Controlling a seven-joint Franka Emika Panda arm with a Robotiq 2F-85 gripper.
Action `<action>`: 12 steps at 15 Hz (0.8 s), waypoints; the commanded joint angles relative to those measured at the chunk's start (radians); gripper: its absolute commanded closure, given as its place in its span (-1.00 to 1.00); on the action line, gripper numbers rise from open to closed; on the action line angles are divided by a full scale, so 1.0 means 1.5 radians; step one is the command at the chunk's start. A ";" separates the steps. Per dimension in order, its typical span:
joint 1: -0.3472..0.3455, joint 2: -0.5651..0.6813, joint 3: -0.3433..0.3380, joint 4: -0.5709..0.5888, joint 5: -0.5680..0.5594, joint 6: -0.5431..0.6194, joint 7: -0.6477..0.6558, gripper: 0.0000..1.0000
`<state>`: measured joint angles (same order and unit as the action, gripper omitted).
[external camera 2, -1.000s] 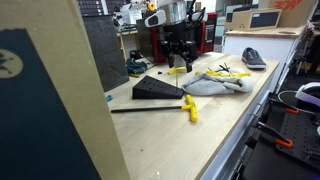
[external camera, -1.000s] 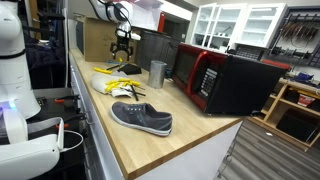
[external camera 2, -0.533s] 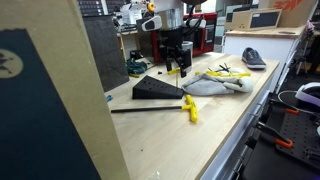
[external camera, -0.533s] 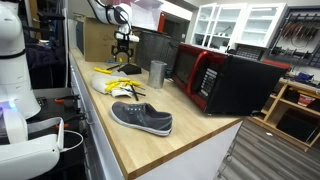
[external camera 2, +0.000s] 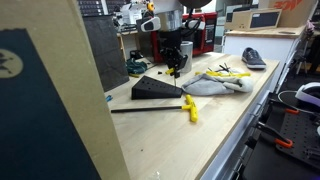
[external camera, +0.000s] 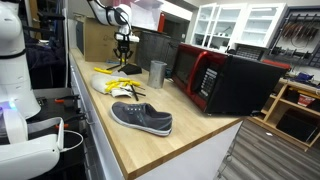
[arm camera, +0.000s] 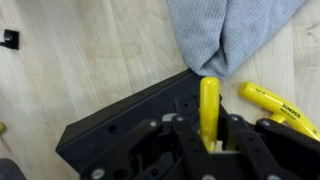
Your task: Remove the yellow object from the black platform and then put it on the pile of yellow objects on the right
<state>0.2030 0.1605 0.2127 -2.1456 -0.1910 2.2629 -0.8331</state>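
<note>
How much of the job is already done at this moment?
Done: the fingers are around the yellow handle. In hand: closing on it to take it off the black platform, which lies just beneath. Left: carrying it to the yellow pile and releasing.

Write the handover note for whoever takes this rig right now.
Gripper: still closing on the yellow handle, jaws close on both sides of it.
Hex key: its yellow handle stands above the black platform; it is not lifted yet.
Pile: by the grey cloth, beside the platform.
Done: fingers placed around the handle.
Left: finish the grip, lift it off, carry it to the pile, release.
</note>
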 commanded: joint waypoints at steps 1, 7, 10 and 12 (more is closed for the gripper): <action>0.000 -0.011 0.005 -0.010 -0.010 0.022 0.022 0.98; -0.002 -0.031 0.007 -0.022 0.001 0.043 0.026 0.94; -0.003 -0.046 0.008 -0.026 0.010 0.055 0.022 0.94; -0.004 -0.048 0.009 -0.024 0.014 0.056 0.009 0.94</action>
<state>0.2045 0.1384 0.2157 -2.1473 -0.1846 2.3160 -0.8187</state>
